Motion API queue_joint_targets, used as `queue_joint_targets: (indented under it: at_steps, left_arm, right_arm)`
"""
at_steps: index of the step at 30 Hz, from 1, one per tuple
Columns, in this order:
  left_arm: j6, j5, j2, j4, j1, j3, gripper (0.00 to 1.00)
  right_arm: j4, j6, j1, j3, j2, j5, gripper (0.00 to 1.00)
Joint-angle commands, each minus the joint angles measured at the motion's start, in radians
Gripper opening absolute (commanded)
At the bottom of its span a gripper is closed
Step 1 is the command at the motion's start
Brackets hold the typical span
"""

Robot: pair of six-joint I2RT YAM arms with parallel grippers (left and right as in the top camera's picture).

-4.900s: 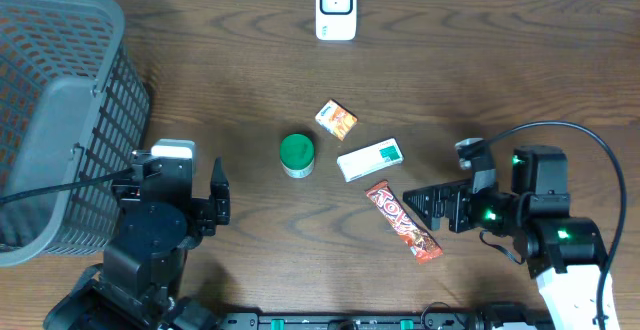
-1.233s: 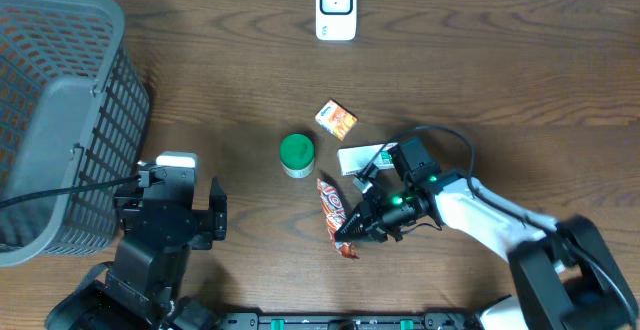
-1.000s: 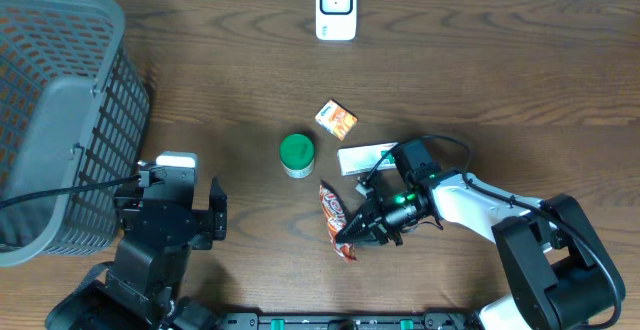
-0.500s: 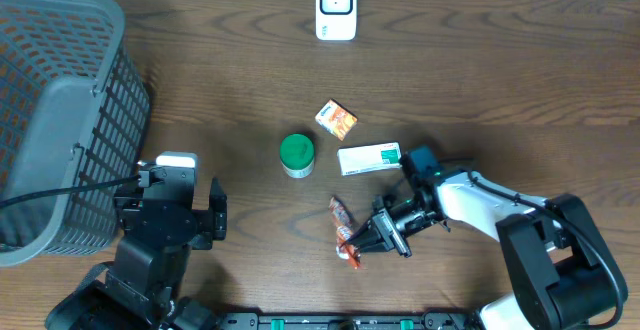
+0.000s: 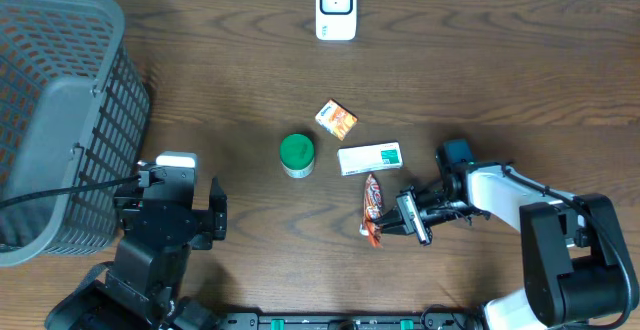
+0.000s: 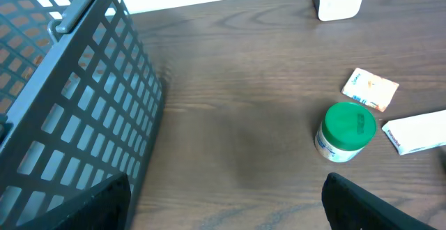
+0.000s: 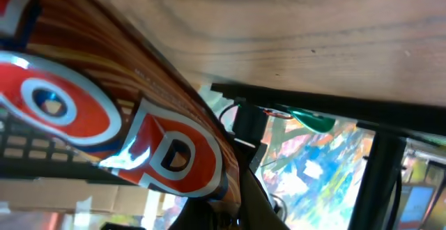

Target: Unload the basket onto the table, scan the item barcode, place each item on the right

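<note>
Right tool pinched tight on the snack bar; left tool spread wide, holding nothing.

From overhead you get the bar's whole length: gripped near one end by the right tool, its free end reaching just short of the white box. Your right wrist camera gives only a close red-and-white stretch of the snack bar under the wood of the tabletop; you cannot tell whether they touch. Only the left wrist view shows the mesh basket wall side-on, close beside the left tool. Overhead, the grey area across the basket's inside is its own solid floor. The green-lidded jar is capped, contents hidden. The scanner stands well apart from the right tool, past the white box and the orange box.
</note>
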Motion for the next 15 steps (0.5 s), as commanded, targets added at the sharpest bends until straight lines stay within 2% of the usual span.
queue_joint_targets:
  at_steps: [1, 5, 9, 12, 15]
  left_arm:
    - [-0.010, -0.013, -0.004, -0.003, -0.003, -0.006, 0.88]
    - [-0.010, -0.013, -0.004, -0.003, -0.003, -0.006, 0.88]
    - [-0.010, -0.013, -0.004, -0.003, -0.003, -0.006, 0.88]
    - [-0.010, -0.013, -0.004, -0.003, -0.003, -0.006, 0.88]
    - [-0.009, -0.013, -0.004, -0.003, -0.003, -0.006, 0.88]
  right_arm:
    - [0.014, -0.122, -0.013, 0.000, -0.011, -0.081, 0.12]
    - [0.015, -0.192, -0.013, 0.000, -0.011, -0.164, 0.18]
    - [0.029, -0.248, -0.013, 0.002, -0.012, -0.205, 0.32]
    - [0.030, -0.319, -0.013, 0.009, -0.012, -0.240, 0.46]
    - [0.030, -0.378, -0.013, 0.021, -0.012, -0.241, 0.51]
